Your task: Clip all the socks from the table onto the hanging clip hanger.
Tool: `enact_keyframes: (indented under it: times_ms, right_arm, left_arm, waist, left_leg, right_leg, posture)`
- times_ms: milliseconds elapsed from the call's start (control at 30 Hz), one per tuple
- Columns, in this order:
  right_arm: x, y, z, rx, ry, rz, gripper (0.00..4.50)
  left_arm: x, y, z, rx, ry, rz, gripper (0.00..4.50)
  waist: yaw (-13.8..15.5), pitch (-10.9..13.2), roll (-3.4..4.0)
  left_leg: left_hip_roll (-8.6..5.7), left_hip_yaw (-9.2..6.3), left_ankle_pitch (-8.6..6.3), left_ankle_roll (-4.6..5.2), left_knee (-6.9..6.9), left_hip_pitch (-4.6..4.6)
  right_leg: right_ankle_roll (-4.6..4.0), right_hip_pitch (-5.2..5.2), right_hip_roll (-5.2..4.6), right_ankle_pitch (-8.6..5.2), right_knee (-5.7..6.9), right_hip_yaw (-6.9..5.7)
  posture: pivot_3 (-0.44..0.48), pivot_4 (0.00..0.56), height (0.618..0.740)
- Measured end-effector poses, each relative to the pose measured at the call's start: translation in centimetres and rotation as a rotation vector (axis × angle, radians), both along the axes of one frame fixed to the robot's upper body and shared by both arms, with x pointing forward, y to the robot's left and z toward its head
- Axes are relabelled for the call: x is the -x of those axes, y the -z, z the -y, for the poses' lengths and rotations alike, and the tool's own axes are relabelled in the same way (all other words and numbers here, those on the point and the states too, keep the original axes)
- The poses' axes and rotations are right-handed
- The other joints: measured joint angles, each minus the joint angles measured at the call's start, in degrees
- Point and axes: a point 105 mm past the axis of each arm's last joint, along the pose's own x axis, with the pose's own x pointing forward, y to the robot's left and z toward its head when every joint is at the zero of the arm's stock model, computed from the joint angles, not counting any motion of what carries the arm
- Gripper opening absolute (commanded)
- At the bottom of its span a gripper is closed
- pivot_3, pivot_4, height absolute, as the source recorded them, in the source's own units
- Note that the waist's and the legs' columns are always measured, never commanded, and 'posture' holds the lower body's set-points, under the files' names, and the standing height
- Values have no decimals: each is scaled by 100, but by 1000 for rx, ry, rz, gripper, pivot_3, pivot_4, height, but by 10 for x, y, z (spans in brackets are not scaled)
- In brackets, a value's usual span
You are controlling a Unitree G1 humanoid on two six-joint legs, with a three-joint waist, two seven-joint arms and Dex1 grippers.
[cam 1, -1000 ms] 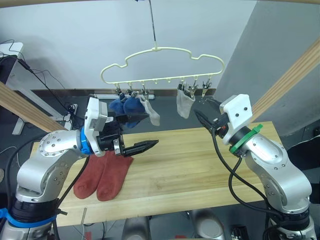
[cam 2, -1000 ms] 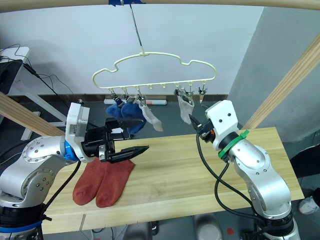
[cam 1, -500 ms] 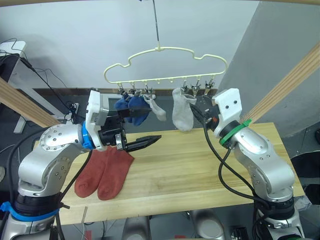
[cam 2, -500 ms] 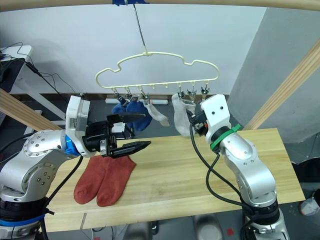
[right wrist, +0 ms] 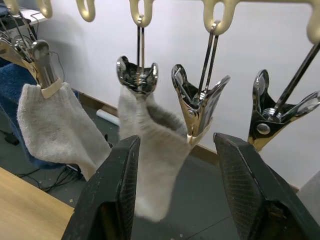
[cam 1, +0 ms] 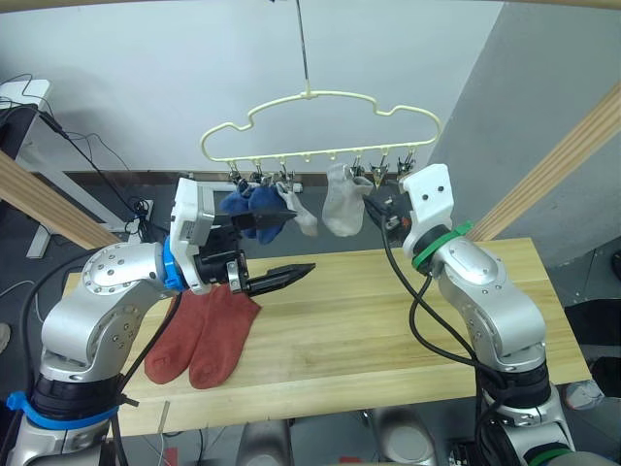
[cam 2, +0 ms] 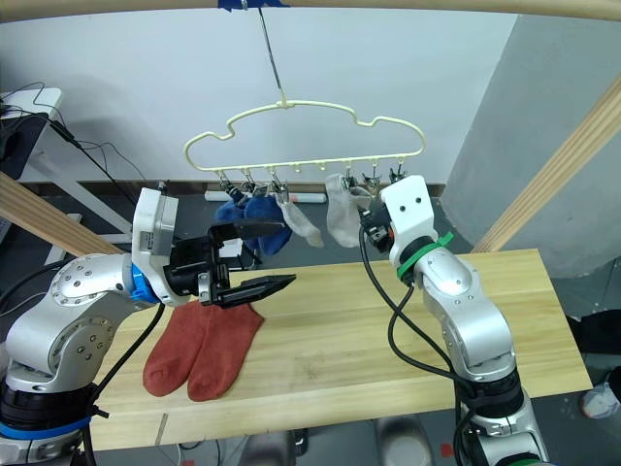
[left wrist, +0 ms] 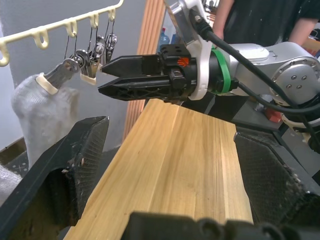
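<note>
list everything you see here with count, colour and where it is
clip hanger: one, pale yellow, hanging above the table's far edge
blue socks: two, clipped at the hanger's left end
grey socks: two, light grey, clipped near the hanger's middle
red socks: two, rust-red, flat side by side on the table's left part
table: one, pale wood planks
person: one, dark clothing, to the right of the table
left gripper: open, above the table beside the red socks
right gripper: open, at the hanger's right clips
</note>
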Motion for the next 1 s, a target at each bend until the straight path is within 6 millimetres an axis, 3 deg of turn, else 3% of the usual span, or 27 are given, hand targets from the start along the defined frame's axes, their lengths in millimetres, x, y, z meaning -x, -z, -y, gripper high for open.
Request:
enact_keyframes:
  times_ms: [1000]
  right_arm:
    - [-13,-7,-6,-14,15,52,2416]
  left_arm:
    - [-3,3,2,-5,-13,22,4443]
  waist:
    - [-3,0,0]
  left_leg:
    - [0,0,0,0,1,1]
  right_leg:
    - [-1,0,-1,0,3,0]
  posture:
    - [-202,295,740]
